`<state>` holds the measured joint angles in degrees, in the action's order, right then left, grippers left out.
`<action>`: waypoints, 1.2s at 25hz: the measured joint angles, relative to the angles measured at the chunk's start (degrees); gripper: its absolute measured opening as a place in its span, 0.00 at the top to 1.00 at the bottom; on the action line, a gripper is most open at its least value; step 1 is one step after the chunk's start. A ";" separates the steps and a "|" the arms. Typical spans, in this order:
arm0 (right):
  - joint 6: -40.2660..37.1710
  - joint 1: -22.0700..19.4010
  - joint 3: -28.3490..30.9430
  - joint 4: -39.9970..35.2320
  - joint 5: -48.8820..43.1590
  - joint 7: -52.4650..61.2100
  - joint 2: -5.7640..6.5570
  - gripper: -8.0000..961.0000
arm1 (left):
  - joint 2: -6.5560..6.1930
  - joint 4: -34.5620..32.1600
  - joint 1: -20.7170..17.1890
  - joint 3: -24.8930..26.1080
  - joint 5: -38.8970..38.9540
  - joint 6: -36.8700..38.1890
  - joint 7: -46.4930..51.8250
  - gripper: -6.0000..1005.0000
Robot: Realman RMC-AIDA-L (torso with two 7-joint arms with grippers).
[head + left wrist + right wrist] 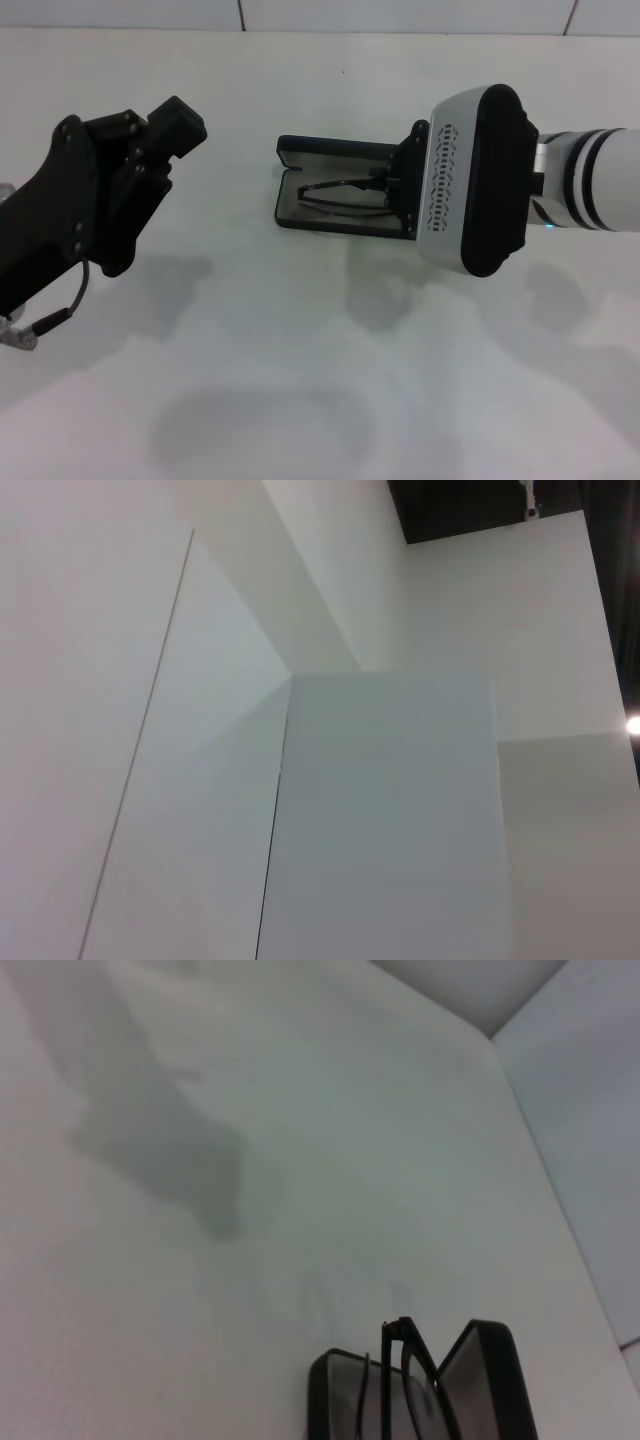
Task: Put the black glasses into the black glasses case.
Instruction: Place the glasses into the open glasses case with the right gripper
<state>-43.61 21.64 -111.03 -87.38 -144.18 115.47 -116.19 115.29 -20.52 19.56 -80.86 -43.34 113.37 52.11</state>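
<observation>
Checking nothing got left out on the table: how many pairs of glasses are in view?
1. The black glasses are held over the open black glasses case mid-table, by the right gripper. The right arm may hide part of the case.

Overall light: bright and even from overhead, on a white table (pixel 330 380).
Shadows: soft grey patches lie on the table beneath both arms; a broad faint one spreads nearer the robot.
Right gripper (pixel 392 192): silver-white and black, vent slots clear; its shadow falls below the open case (pixel 300 150).
Glasses (pixel 335 197): thin frame reads clearly against the grey lining, held in the fingers.
Left gripper (pixel 180 125): matte black, edges slightly soft.
Left wrist view: pale wall panels, one small bright lamp (pixel 632 724) at the edge.
Right wrist view: dimmer, greenish grey, one large blurred shadow on the table.
</observation>
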 joint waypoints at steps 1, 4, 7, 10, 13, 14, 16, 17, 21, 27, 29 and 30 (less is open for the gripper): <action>0.40 0.19 -0.07 0.50 -0.05 0.02 0.00 0.95 | 0.01 0.02 0.07 0.00 0.01 0.00 0.00 0.96; 1.44 0.76 -0.13 1.82 -0.14 0.07 0.00 0.95 | 0.09 0.04 0.27 0.00 0.01 -0.05 0.00 0.96; 2.72 1.24 -0.33 3.30 -0.24 0.06 0.01 0.95 | 0.11 0.04 0.55 0.00 0.02 -0.07 0.00 0.96; 4.46 1.66 -0.87 4.64 -0.31 -0.07 0.00 0.95 | 0.17 0.04 0.63 0.00 0.02 -0.14 0.00 0.96; 5.12 2.04 -1.03 5.33 -0.34 -0.14 0.00 0.95 | 0.22 0.05 0.65 0.00 0.02 -0.19 0.00 0.96; 5.19 2.12 -1.07 5.43 -0.34 -0.18 0.00 0.95 | 0.22 0.04 0.65 0.00 0.02 -0.18 0.00 0.96; 5.27 2.22 -1.09 5.55 -0.35 -0.21 0.00 0.95 | 0.22 0.04 0.66 0.00 0.02 -0.21 0.00 0.96; 5.32 2.27 -1.09 5.62 -0.36 -0.22 0.00 0.95 | 0.22 0.04 0.66 0.00 0.02 -0.25 0.00 0.96; 6.33 3.09 -1.17 7.51 -0.39 -0.24 0.00 0.95 | 0.32 0.05 0.63 0.00 0.01 -0.72 0.00 0.96; 8.17 3.68 -1.73 9.24 -0.41 -0.24 0.00 0.95 | 0.39 0.04 0.67 0.00 0.01 -0.93 0.00 0.96; 8.37 3.71 -1.75 9.49 -0.41 -0.25 0.00 0.95 | 0.43 0.04 0.67 0.00 0.01 -0.95 0.00 0.96; 8.40 3.74 -1.75 9.59 -0.41 -0.25 0.00 0.95 | 0.47 0.04 0.66 0.00 0.01 -0.96 0.01 0.96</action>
<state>-35.21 25.38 -112.78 -77.79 -144.58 115.22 -116.19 115.76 -20.47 20.22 -80.86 -43.33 112.41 52.12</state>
